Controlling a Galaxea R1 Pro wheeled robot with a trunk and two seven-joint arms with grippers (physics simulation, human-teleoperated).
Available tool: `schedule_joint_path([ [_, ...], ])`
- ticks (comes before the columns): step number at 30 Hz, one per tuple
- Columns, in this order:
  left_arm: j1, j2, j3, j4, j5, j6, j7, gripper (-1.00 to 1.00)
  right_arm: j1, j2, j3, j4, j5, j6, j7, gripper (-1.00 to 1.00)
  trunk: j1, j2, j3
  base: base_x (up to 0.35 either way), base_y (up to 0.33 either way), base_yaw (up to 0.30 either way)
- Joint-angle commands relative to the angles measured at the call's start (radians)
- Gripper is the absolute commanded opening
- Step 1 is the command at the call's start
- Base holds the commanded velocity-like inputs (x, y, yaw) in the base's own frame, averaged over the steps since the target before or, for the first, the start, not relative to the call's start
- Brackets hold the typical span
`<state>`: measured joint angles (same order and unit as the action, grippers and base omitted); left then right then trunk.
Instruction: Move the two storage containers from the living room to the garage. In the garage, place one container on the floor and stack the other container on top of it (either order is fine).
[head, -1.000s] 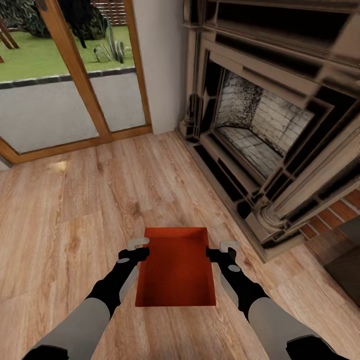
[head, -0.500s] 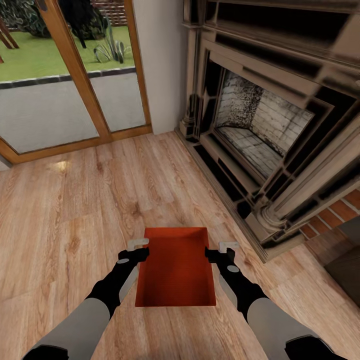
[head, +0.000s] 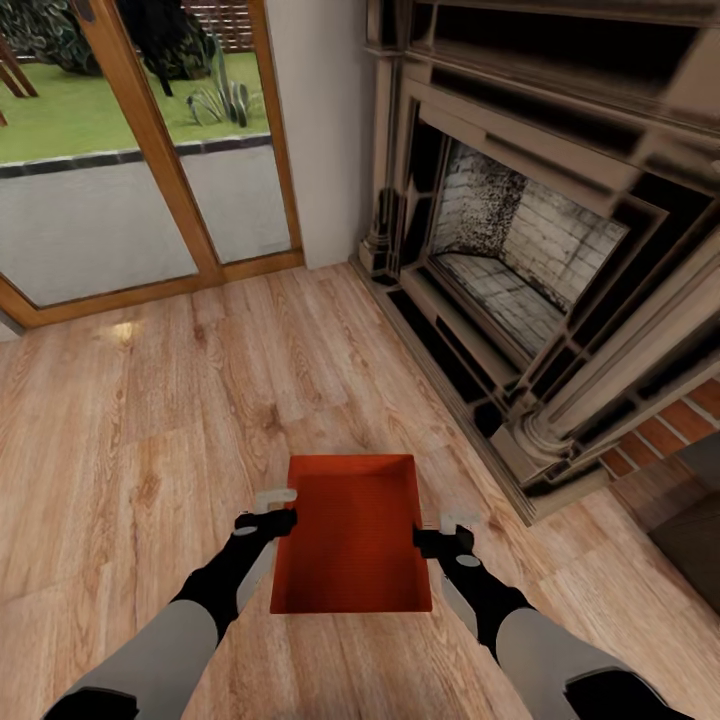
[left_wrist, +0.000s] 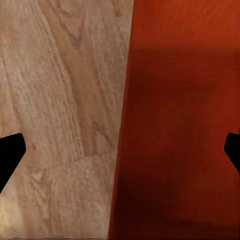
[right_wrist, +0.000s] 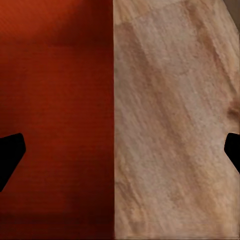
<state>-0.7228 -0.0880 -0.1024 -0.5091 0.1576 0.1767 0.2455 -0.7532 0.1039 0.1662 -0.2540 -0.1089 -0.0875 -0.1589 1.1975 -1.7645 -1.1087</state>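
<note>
Wrist views crop container (head: 352, 530) walls

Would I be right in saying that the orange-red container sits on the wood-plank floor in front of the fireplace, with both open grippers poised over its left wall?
Not quite: in the head view the left gripper is over the container's left wall and the right gripper over its right wall. The rest holds: both open, wood-plank floor, fireplace ahead.

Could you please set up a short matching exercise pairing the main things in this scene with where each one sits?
1. orange-red rectangular storage container
2. dark-framed brick fireplace
3. wood-framed glass door
4. left gripper

a. far left, garden behind it
b. on the wood-plank floor, between both arms
c. along the container's left wall
d. on the right side

1-b, 2-d, 3-a, 4-c
</note>
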Motion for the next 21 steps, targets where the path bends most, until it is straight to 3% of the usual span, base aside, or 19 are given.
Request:
schedule_joint_path([
  [1, 0.0, 0.001, -0.009, 0.017, 0.009, 0.004, 0.008, 1.0, -0.001, 0.001, 0.009, 0.017, -0.01, -0.004, -0.005, 1.0, 0.0, 0.0, -0.001, 0.0, 0.0, 0.0],
  [8, 0.0, 0.003, -0.008, 0.07, 0.009, -0.008, 0.006, 1.0, 0.0, 0.004, 0.008, 0.032, -0.012, -0.003, -0.005, 1.0, 0.0, 0.0, -0.001, 0.0, 0.0, 0.0],
  [11, 0.0, 0.009, -0.006, 0.142, 0.015, -0.031, 0.002, 1.0, -0.001, 0.006, 0.007, 0.034, -0.015, -0.004, -0.008, 1.0, 0.0, 0.0, -0.001, 0.0, 0.0, 0.0],
  [21, 0.0, 0.01, -0.004, 0.171, 0.018, -0.084, -0.001, 1.0, -0.001, 0.009, 0.005, 0.035, -0.021, -0.009, -0.014, 1.0, 0.0, 0.0, -0.001, 0.0, 0.0, 0.0],
])
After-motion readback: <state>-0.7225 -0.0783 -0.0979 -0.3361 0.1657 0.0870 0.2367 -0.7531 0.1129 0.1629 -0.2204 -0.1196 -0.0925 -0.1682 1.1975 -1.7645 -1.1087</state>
